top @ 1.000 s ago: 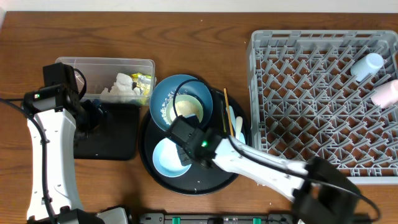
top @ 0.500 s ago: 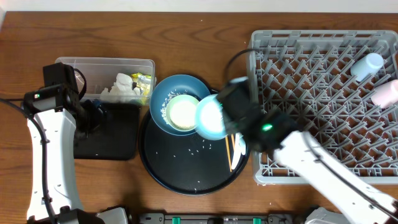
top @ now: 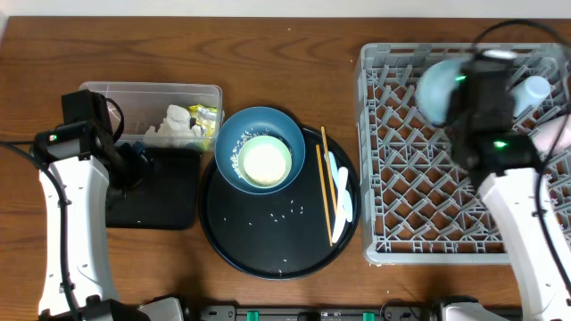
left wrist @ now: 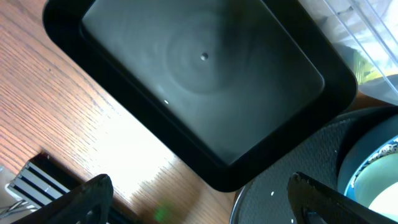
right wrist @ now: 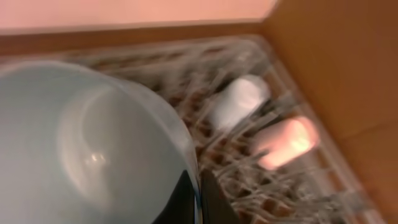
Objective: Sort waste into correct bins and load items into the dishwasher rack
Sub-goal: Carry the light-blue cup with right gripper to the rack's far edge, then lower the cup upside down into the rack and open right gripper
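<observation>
1. Right gripper (right wrist: 196, 198): fingers pressed together on the rim of the small light-blue bowl (right wrist: 87, 149). The bowl is held off the surface and tipped on its side.
2. Overhead: the bowl (top: 437, 89) hangs over the far left part of the dishwasher rack (top: 384, 214). The picture is blurred there, so I cannot tell whether it touches the pegs.
3. Left gripper (left wrist: 202, 202): fingers spread wide with nothing between them. It hovers over the near edge of the shallow black tray (left wrist: 205, 81).
4. Surface: brown wooden table (top: 178, 45) with clear grain. The left wrist view shows a bright glare patch (left wrist: 134, 146) on the wood beside the tray.
5. Room: a pale strip (top: 268, 7) runs along the far table edge. The right wrist view shows a pale pinkish band above the rack; it is blurred.
6. Clear tub (top: 98, 98), far left, holds crumpled napkins (top: 174, 123) and a yellow-green wrapper (top: 205, 116). It sits just behind the black tray.
7. Round black tray (top: 259, 241), centre:
   - big dark-blue bowl (top: 232, 143) with a pale cup (top: 265, 162) inside;
   - chopsticks (top: 323, 174) and white spoon (top: 342, 192) on its right side;
   - loose rice grains (top: 285, 212) scattered on it.
8. Rack, far right corner: a white cup (top: 526, 92) and a pink cup (top: 553, 134) lie among the pegs.
</observation>
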